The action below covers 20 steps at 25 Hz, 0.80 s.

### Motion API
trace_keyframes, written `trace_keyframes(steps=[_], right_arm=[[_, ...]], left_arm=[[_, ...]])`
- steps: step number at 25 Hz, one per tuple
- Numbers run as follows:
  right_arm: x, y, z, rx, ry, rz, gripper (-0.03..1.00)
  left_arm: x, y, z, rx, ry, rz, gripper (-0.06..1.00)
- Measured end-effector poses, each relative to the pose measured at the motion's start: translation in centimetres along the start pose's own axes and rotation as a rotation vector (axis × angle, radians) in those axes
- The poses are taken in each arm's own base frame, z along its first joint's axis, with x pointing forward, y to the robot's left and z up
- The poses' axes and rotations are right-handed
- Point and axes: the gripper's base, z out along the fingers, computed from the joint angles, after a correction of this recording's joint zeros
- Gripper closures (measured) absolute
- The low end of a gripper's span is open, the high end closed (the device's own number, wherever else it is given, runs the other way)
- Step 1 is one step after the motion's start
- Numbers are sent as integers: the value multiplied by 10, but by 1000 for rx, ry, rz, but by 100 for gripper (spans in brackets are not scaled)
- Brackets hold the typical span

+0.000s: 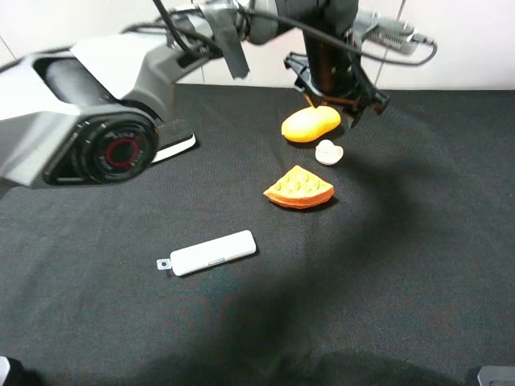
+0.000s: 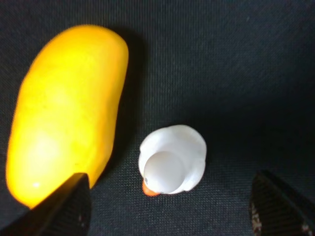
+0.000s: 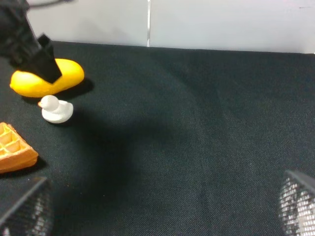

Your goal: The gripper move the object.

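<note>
The object (image 1: pixel 329 152) is a small cream-white lumpy piece with two rounded blobs and a tiny orange tip, lying on the black cloth just beside the orange mango-shaped lump (image 1: pixel 311 124). My left gripper (image 1: pixel 334 111) hangs open above and slightly behind both. In the left wrist view the object (image 2: pixel 172 160) lies between the spread black fingertips (image 2: pixel 66 206), with the mango (image 2: pixel 64 108) next to it. My left gripper (image 2: pixel 170 210) holds nothing. My right gripper (image 3: pixel 160 211) is open and empty, far from the object (image 3: pixel 55 109).
An orange waffle-like wedge (image 1: pixel 298 188) lies in front of the object. A flat white rectangular case (image 1: pixel 211 252) lies nearer the front left. The left arm's grey body (image 1: pixel 96 121) spans the back left. A white wall (image 3: pixel 197 22) borders the far table edge.
</note>
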Motion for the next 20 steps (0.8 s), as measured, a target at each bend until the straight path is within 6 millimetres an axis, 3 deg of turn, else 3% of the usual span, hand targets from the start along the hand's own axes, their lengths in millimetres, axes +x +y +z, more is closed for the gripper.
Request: trace_keyframes(steps=[15, 20], right_arm=[[0, 0, 0, 0, 0, 0, 27], [0, 0, 0, 0, 0, 0, 27]], left_arm=[[-13, 5, -90, 3, -69, -23, 24], [-17, -6, -130, 22, -141, -11, 24]])
